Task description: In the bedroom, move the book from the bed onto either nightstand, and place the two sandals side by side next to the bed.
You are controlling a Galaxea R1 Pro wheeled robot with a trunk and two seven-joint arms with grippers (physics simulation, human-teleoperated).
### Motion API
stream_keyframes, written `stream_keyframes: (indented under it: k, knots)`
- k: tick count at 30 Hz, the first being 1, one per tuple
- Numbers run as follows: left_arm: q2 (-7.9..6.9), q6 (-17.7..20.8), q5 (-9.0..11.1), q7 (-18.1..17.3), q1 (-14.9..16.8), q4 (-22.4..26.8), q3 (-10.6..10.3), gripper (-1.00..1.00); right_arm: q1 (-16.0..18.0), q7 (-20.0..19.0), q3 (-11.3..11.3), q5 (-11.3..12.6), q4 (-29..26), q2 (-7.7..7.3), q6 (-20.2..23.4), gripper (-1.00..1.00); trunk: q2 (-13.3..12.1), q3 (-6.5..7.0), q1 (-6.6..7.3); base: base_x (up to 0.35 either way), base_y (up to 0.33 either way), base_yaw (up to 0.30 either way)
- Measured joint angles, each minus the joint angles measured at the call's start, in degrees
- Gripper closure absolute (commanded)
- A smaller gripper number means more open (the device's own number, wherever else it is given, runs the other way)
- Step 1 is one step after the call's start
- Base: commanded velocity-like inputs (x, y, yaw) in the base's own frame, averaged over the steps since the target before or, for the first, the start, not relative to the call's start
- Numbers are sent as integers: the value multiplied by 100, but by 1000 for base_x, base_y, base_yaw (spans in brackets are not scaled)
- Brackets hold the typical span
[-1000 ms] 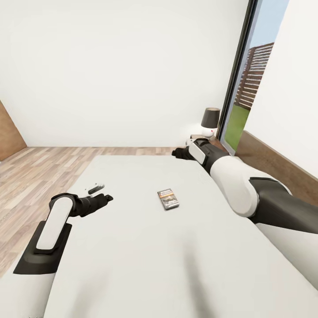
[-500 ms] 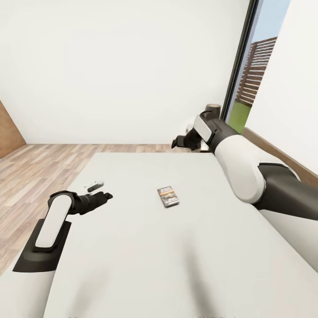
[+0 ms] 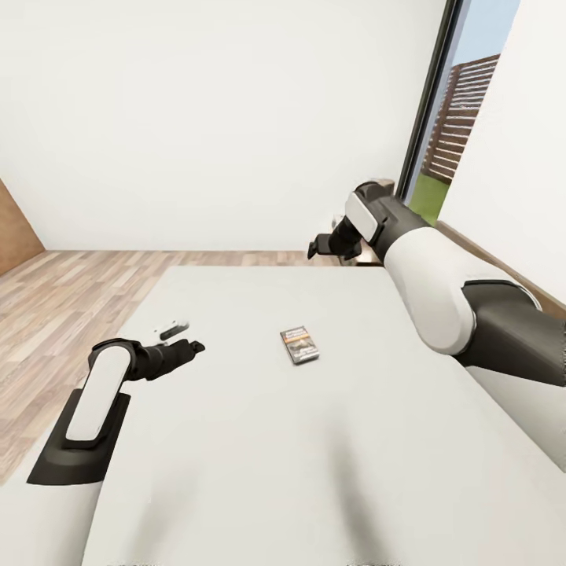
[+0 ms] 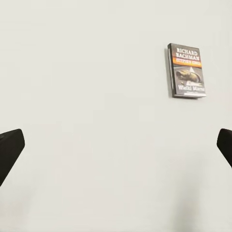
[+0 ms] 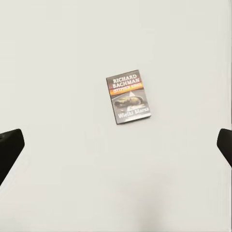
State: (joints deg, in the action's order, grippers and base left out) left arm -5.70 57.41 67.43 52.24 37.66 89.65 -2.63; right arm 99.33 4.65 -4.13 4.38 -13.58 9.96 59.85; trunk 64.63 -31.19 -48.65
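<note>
"RICHARD BACHMAN" is printed in white on the book (image 5: 128, 98), above an orange band. The book lies flat near the middle of the bed (image 3: 236, 440). Both the left gripper (image 3: 189, 347) and right gripper (image 3: 321, 246) are spread wide, nothing held.

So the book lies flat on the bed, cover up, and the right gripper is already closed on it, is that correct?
Not quite. The book does lie flat, cover up, on the bed, but the right gripper is open and well away from it, nothing between its fingers. The head view shows the gap, and the right wrist view shows the book lying untouched.
</note>
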Motion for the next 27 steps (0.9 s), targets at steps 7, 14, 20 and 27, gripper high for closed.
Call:
stream_keyframes:
  k: [7, 14, 20, 27]
  knots:
    - [2, -5, 0, -3, -5, 29, 18, -100, -50, -2, 113, -2, 0, 1, 0, -100, 0, -62, 0, 0, 0, 0]
    - [3, -22, 7, -8, -8, 38, 27, -100, -62, -3, 148, 1, 0, 1, -1, -100, 0, -125, 0, 0, 0, 0]
    - [-3, -29, 13, -27, -20, 50, 26, -100, -70, -3, 150, 2, 11, 1, -1, -100, 0, -179, 0, 0, 0, 0]
    - [-5, -34, 12, -34, -27, 66, 27, -100, -69, -3, 155, 2, 16, 1, -1, -100, 0, -241, 0, 0, 0, 0]
